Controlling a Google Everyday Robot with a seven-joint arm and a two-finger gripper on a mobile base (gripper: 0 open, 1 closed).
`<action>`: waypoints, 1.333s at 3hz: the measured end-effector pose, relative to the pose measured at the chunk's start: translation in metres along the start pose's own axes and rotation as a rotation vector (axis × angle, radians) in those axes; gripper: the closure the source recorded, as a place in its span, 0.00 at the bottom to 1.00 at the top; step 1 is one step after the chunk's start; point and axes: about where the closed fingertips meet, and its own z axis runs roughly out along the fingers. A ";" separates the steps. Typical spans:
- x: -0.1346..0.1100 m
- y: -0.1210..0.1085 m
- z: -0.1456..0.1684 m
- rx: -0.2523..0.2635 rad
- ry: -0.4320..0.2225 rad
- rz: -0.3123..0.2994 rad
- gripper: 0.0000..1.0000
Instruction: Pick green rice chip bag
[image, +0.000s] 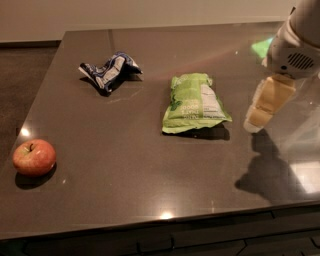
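The green rice chip bag (194, 103) lies flat on the dark table top (150, 175), right of centre, with its white label panel facing up. My gripper (261, 111) hangs over the table just right of the bag, at about the height of the bag's lower right corner. It is a little apart from the bag and holds nothing. Its shadow falls on the table below and to the right of it.
A crumpled dark-blue-and-white bag (110, 70) lies at the back left. A red apple (34, 157) sits near the table's front left edge. The table's front edge runs along the bottom of the view.
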 end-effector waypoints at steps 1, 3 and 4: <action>-0.008 -0.014 0.024 0.007 0.006 0.125 0.00; -0.040 -0.027 0.067 0.006 -0.017 0.291 0.00; -0.053 -0.034 0.085 0.000 -0.028 0.343 0.00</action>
